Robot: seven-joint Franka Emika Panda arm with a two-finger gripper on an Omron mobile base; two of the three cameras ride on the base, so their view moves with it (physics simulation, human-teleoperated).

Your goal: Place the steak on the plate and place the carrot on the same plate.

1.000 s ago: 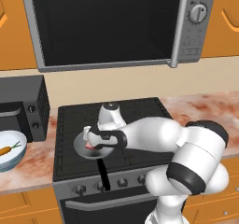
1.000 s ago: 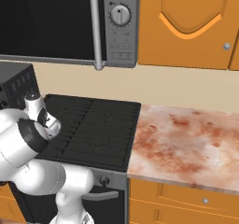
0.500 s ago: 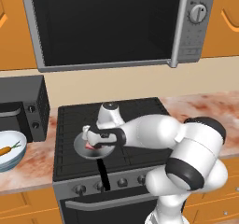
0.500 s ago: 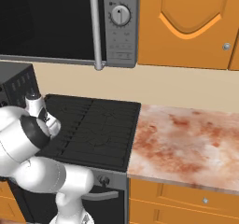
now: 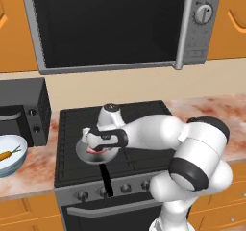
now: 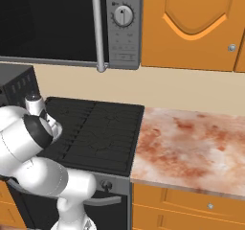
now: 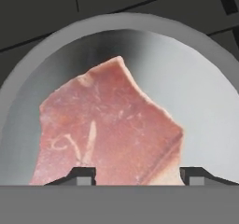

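Up close, steak (image 7: 109, 129) fills pan (image 7: 205, 92); carrot (image 5: 6, 155) elsewhere.

1. L base cam: behind arm, left side; looks fwd/down over stove (image 5: 134, 129) + microwave (image 5: 110, 28)
2. R base cam: behind-right; same stove, microwave, from other side
3. Hand cam: v. close, facing down into pan (image 7: 205, 92); steak (image 7: 107, 129)

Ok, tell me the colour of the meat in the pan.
Pinkish-red with paler streaks; the steak shows best in the hand view.
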